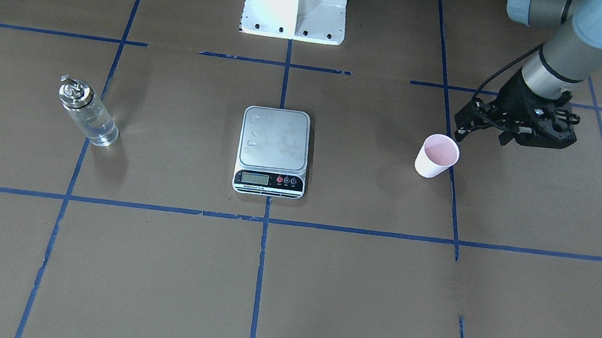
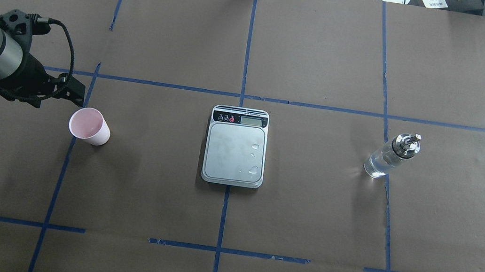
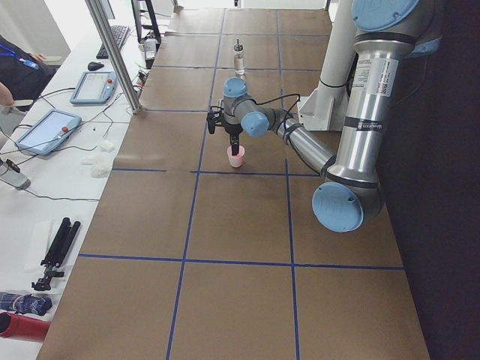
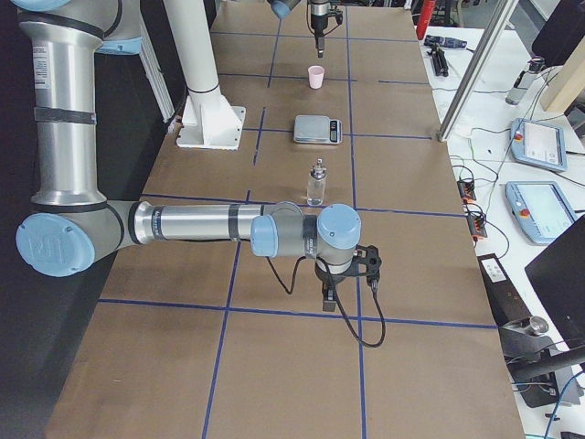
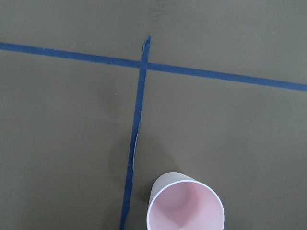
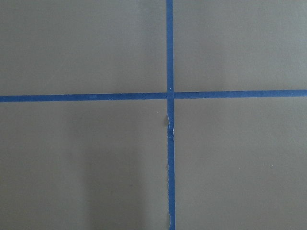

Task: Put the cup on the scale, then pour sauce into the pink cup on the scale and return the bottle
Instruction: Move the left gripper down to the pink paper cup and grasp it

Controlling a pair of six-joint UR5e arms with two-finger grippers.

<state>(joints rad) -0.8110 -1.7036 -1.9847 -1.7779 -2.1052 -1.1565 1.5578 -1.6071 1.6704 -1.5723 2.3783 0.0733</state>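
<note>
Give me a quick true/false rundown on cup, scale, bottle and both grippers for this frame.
1. The cup stands on the scale. False: it stands on the table, on the robot's left of the scale.
2. The bottle stands upright with no gripper touching it. True.
3. The left gripper has lifted the cup. False: the cup rests on the table, and the gripper is close by its rim with no finger around it.
4. The scale lies between cup and bottle. True.
5. The right gripper hangs over the bottle. False: it is over bare paper, and its wrist view shows only a tape cross.
</note>
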